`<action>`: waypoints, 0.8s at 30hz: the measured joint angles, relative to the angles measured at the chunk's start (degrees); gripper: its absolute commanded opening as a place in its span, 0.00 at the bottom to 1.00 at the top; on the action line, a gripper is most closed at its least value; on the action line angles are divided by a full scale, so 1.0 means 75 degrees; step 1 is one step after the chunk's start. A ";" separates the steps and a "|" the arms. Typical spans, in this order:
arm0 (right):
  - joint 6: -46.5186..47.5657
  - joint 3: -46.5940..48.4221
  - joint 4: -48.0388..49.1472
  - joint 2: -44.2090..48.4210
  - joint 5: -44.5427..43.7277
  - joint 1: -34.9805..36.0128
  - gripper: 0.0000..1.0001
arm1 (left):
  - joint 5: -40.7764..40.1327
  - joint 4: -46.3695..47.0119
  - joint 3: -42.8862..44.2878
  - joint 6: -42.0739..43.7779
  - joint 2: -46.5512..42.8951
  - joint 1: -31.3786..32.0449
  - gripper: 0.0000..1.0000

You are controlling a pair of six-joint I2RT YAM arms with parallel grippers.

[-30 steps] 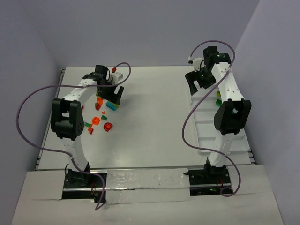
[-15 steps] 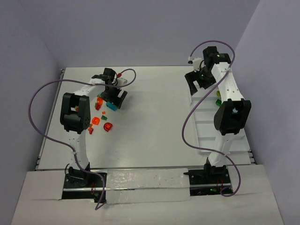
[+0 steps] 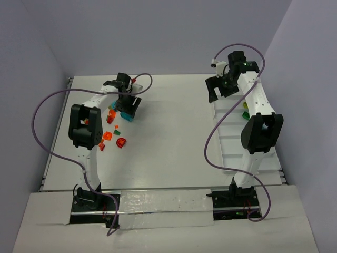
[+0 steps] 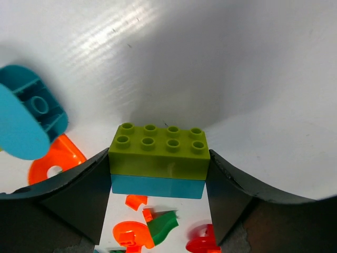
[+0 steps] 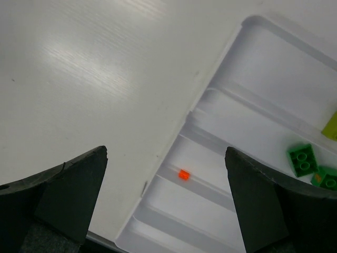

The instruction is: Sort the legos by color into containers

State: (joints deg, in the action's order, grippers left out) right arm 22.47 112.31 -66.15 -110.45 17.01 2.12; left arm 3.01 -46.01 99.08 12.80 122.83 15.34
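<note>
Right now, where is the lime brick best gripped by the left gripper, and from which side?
Take the lime brick by its short end faces, flat and parallel, not the studded face. Come in along the present line of the left gripper; its fingers sit against those ends.

No readable text, label, brand, number or sign in any of the three views. No lettering to make out on the studs of the lime-green brick (image 4: 158, 153) in the left wrist view (too small and soft to tell).
</note>
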 measured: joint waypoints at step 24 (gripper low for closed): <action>-0.6021 -0.1405 0.6765 0.0883 0.1699 0.2861 1.00 | 0.0893 0.1784 0.1478 -0.7352 -0.2275 0.0008 0.00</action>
State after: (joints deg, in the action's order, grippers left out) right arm -22.68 101.78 -15.42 -103.82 29.75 23.58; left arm 9.71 -32.63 110.16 -42.34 105.76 15.40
